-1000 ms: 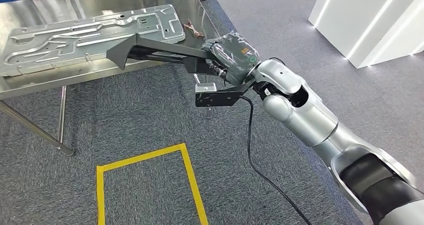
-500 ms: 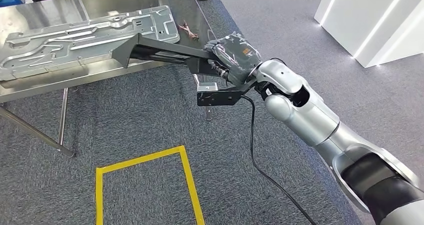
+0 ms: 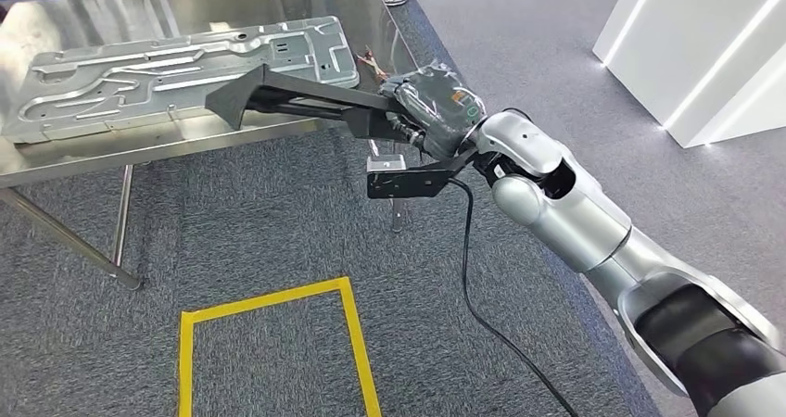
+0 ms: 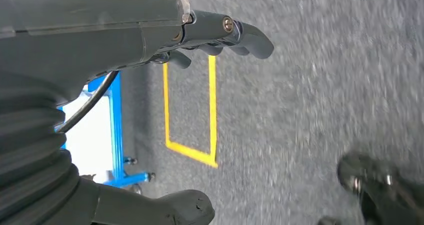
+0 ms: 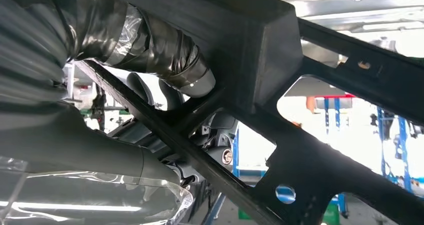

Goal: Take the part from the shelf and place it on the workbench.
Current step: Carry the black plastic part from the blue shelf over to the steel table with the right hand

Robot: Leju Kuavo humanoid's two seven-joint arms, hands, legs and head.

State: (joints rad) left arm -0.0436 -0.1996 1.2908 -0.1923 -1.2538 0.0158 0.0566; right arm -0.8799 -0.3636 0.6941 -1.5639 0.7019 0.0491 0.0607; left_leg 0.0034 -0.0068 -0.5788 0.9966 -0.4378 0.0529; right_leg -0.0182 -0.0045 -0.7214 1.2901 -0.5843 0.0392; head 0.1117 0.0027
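My right hand (image 3: 434, 107) grips a long black plastic frame part (image 3: 297, 97) and holds it out level, its far tip over the front edge of the steel workbench (image 3: 74, 162). In the right wrist view the hand (image 5: 125, 60) wraps its taped fingers around the black frame part (image 5: 280, 110), whose struts cross the picture. My left hand (image 4: 150, 30) hangs over the carpet with its fingers apart and nothing in it.
A large pressed sheet-metal panel (image 3: 176, 69) lies on the workbench top. A yellow taped rectangle (image 3: 278, 343) marks the grey carpet in front of me. White angled walls (image 3: 704, 56) stand to the right. A black cable (image 3: 482, 306) trails from my right arm.
The whole view has shifted as I turn or step; the workbench now sits a little further right and lower in the picture. My right hand still holds the black part the same way.
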